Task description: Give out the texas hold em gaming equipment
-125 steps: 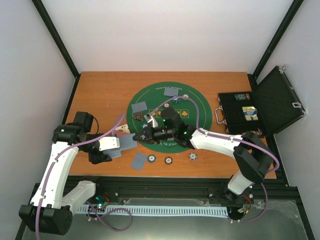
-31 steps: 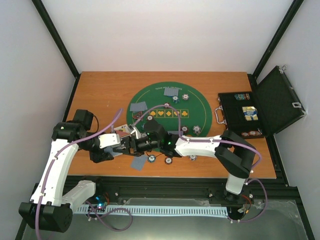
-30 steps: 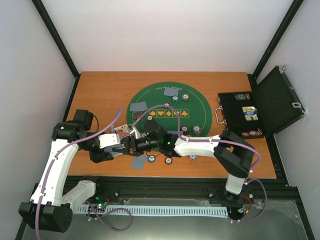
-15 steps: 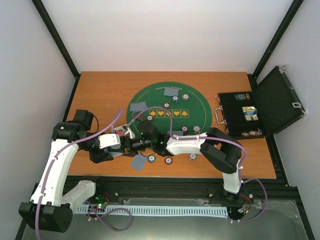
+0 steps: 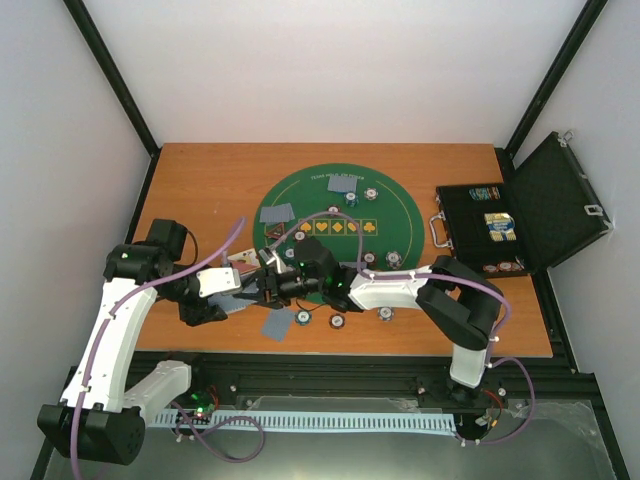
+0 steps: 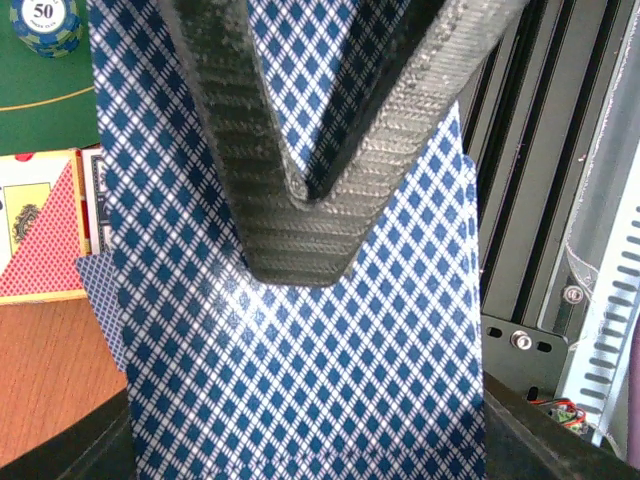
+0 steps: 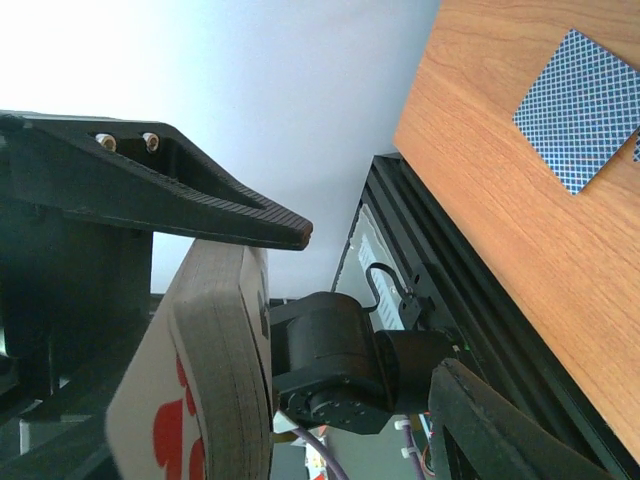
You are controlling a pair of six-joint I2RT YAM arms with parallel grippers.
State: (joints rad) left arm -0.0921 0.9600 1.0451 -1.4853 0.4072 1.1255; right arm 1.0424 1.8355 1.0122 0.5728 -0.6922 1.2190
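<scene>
My left gripper (image 5: 220, 302) is shut on a deck of blue-diamond-backed playing cards (image 5: 249, 277), held above the table's front left. In the left wrist view the top card (image 6: 300, 350) fills the frame between my left gripper's (image 6: 300, 435) fingers, and one of the right gripper's dark fingers (image 6: 300, 230) lies across it. My right gripper (image 5: 268, 285) meets the deck from the right. Its jaws stand open in the right wrist view (image 7: 372, 305), the upper finger (image 7: 270, 222) over the deck's (image 7: 215, 370) edge and the lower one well clear.
A round green mat (image 5: 400, 215) carries two cards (image 5: 277, 213) and several poker chips (image 5: 394, 260). One more card (image 5: 279, 322) and three chips (image 5: 338, 321) lie by the front edge. An open black case (image 5: 470, 235) stands at the right. A cream and red piece (image 6: 40, 235) lies beside the deck.
My right gripper has come left from the mat's lower edge to the deck, and its elbow has swung over the last second. The left arm has kept still with the deck.
</scene>
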